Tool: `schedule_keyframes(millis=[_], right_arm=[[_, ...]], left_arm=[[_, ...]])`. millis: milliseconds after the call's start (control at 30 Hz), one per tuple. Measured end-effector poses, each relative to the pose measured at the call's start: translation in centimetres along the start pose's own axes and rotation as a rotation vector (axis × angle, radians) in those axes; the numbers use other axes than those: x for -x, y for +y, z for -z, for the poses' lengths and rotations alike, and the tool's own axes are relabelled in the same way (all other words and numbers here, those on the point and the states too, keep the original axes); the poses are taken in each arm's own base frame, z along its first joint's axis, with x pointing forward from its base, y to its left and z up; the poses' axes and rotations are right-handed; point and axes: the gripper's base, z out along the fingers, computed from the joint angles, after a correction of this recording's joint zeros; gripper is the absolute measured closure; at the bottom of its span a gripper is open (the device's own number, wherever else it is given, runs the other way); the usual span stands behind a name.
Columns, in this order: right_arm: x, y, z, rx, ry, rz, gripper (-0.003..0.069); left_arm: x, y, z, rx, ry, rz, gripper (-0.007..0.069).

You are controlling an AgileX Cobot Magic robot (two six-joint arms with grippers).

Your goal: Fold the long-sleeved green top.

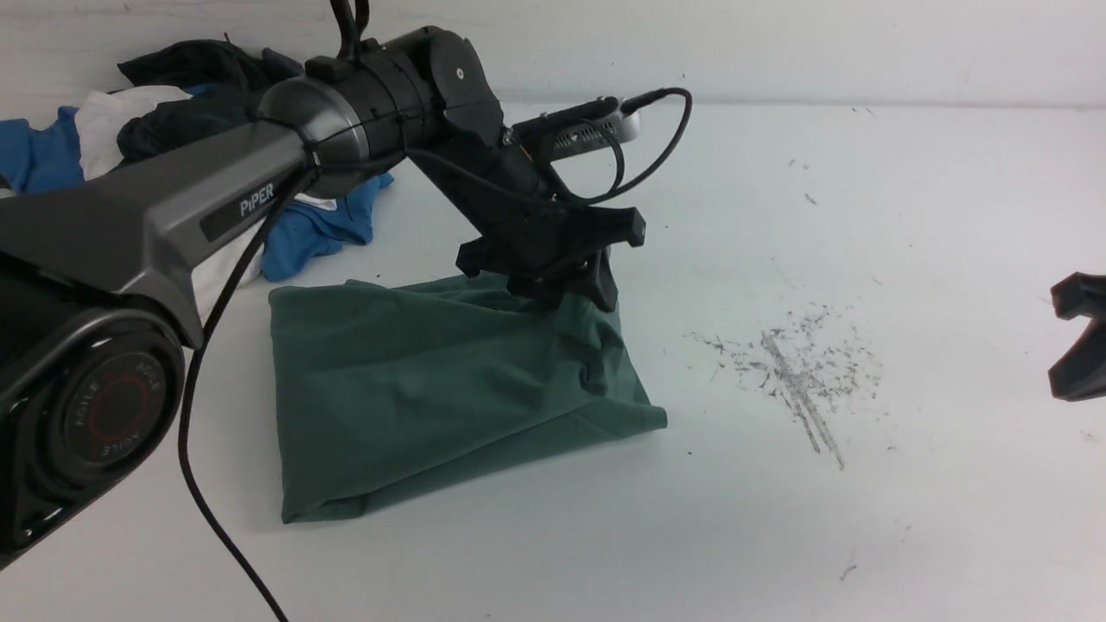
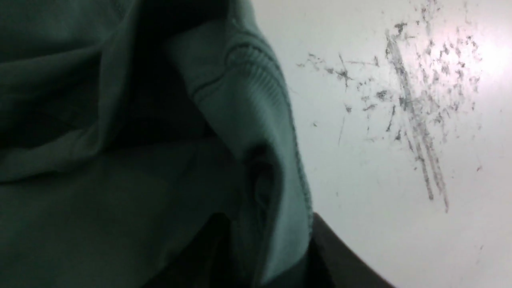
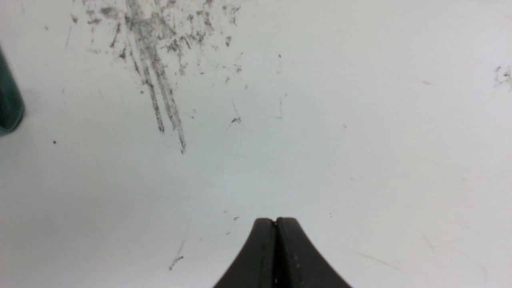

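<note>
Lying on the white table top (image 1: 864, 216), a little left of the middle in the front view, the sage-green cotton long-sleeved top (image 1: 432, 389) is folded into a rough rectangle, with its near left corner close to the front edge of the scene and its right corner pointing toward the grey scratch marks (image 1: 799, 380) on the table. The left gripper (image 1: 566, 289), black and mounted on the grey arm with the word PIPER, is down on the far right edge of the green top, where the cloth rises in wrinkles toward it. In the left wrist view the ribbed hem of the top (image 2: 256, 100) fills the space in front of the camera and covers the fingers, so I cannot tell if they are clenched on the cloth or released. The right gripper (image 3: 276, 222) is at the far right border of the front view, well apart from the green top, above bare table; its two black fingers (image 3: 294, 256) are pressed together and hold nothing. In the right wrist view only a small green edge of the top (image 3: 10, 104) is visible. At the far left of the table lies a pile of other clothes (image 1: 173, 112) in blue, white and dark charcoal colours, apart from the green top.
</note>
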Motion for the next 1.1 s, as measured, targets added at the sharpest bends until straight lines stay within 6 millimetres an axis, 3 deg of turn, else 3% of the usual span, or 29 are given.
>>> schedule_keyframes(millis=[100,300,433,533,600,667,767,833,867,967,1000,1067,1100], right_arm=[[-0.2,0.2,0.1,0.019,0.015,0.018,0.0673],[-1.4,1.5,3.1,0.029,-0.019,0.076,0.0673],[-2.5,2.2,5.3,0.011,-0.072,0.108,0.0673],[-4.7,3.2,8.2,-0.012,-0.159,0.148,0.0673],[-5.7,3.7,9.3,-0.022,-0.195,0.163,0.0673],[-8.5,4.4,11.3,-0.051,-0.268,0.197,0.0673],[-12.8,5.2,12.9,-0.081,-0.382,0.233,0.0673],[-14.5,5.5,13.5,-0.093,-0.45,0.246,0.0673],[-16.7,5.7,13.7,-0.111,-0.555,0.259,0.0673],[-19.6,5.6,13.4,-0.142,-0.727,0.273,0.0673],[-20.3,5.4,12.8,-0.147,-0.764,0.273,0.0673],[-23.1,4.9,11.5,-0.172,-1.011,0.278,0.0673],[-23.2,4.7,10.9,-0.173,-1.014,0.274,0.0673]], left_arm=[[0.6,-0.5,1.5,-0.011,-0.011,-0.017,0.033],[2.3,-1.7,8.3,-0.039,-0.078,-0.07,0.0305],[2.8,-2.1,11.4,-0.042,-0.147,-0.09,0.0365],[2.5,-2.8,13.8,-0.025,-0.192,-0.117,0.0513],[2.3,-3.0,14.6,-0.017,-0.206,-0.131,0.0555],[1.9,-3.5,15.9,-0.01,-0.226,-0.169,0.0613],[1.5,-4.1,17.2,-0.009,-0.242,-0.197,0.0629],[1.4,-4.2,17.3,-0.01,-0.243,-0.199,0.0629],[1.4,-4.1,17.3,-0.003,-0.244,-0.204,0.0629],[1.5,-3.9,17.3,0.017,-0.243,-0.209,0.0629],[1.5,-3.8,17.2,0.023,-0.241,-0.209,0.0629],[1.6,-3.7,17.0,0.034,-0.239,-0.211,0.0629],[1.6,-3.7,17.0,0.034,-0.239,-0.211,0.0629]])
